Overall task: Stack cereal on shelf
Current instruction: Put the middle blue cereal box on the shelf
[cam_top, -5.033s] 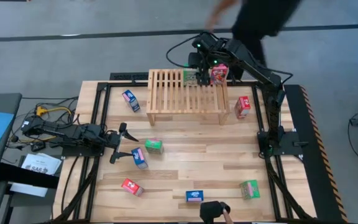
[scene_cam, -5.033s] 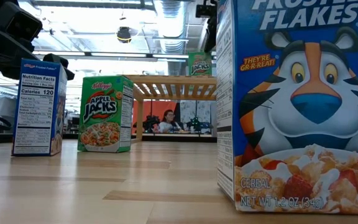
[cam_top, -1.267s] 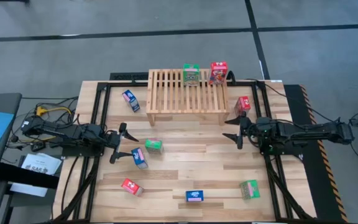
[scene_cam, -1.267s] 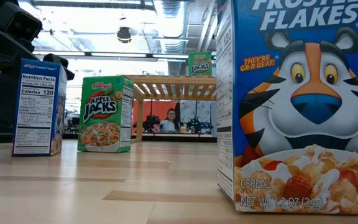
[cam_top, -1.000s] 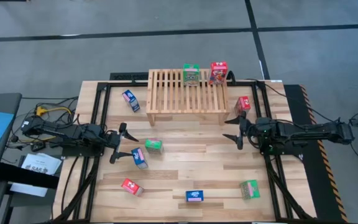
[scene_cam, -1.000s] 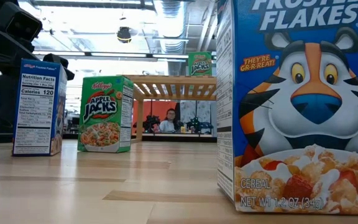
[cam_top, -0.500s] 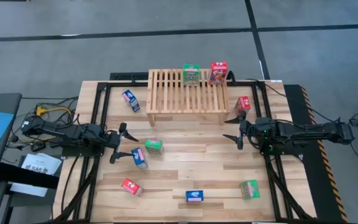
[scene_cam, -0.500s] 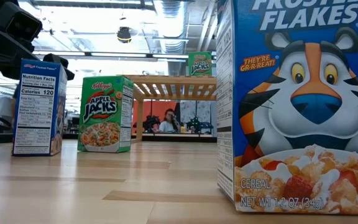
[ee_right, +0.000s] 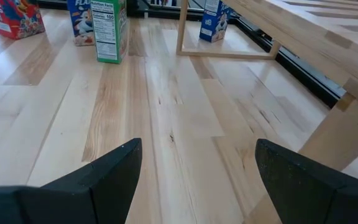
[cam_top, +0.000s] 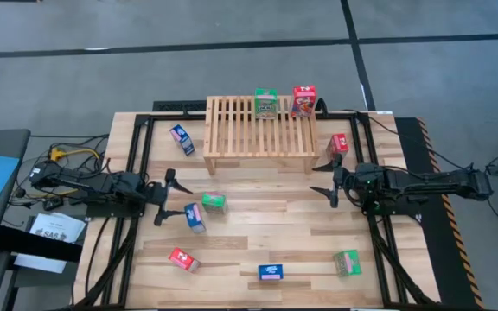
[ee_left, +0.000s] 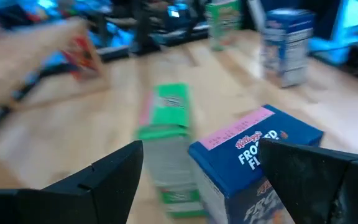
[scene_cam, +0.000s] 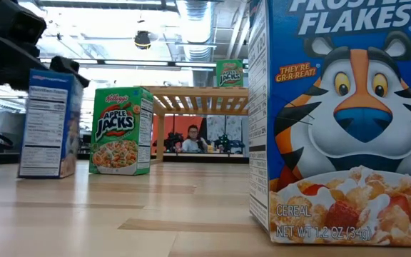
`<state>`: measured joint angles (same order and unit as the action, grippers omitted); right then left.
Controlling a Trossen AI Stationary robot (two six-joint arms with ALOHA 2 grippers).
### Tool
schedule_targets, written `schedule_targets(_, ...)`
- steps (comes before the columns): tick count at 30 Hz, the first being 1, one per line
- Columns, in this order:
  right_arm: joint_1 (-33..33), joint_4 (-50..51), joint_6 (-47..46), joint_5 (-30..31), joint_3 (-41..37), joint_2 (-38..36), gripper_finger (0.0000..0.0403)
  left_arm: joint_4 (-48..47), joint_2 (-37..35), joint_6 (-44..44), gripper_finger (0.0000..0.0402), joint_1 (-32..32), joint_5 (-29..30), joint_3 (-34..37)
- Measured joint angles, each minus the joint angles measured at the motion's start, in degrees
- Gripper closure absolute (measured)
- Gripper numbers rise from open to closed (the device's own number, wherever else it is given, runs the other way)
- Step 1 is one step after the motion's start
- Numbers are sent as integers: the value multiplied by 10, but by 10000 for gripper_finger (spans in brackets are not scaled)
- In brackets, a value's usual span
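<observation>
Left end effector (cam_top: pixel 170 196) spread wide at the blue box (cam_top: pixel 194 218).
Light, stiff, crushable cardboard (probably): pinch its broad faces gently; right end effector (cam_top: pixel 328 178) gapes empty.

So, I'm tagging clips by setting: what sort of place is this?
Likely a robotics lab in an open office: a wood-plank table on a black frame, bare concrete floor, and a person at a desk behind.

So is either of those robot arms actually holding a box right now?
No. The left gripper stands open around a blue box without clamping it; the right gripper is open over bare table.
</observation>
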<state>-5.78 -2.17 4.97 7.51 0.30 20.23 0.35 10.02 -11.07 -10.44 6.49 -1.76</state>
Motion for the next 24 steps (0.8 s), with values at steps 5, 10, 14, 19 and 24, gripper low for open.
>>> schedule_targets(5, 0, 0, 0, 0, 0, 0, 65, 72, 0, -39, 95, 0, 119, 0)
schedule_targets(10, 0, 0, 0, 0, 0, 0, 65, 110, 0, -64, 95, 0, 152, 0)
schedule_targets(14, 0, 0, 0, 0, 0, 0, 65, 157, 0, -69, 95, 0, 154, 0)
schedule_targets(19, 0, 0, 0, 0, 0, 0, 65, 226, 0, -79, 95, 0, 222, -1)
schedule_targets(24, 0, 0, 0, 0, 0, 0, 65, 223, 0, -100, 95, 0, 288, -31)
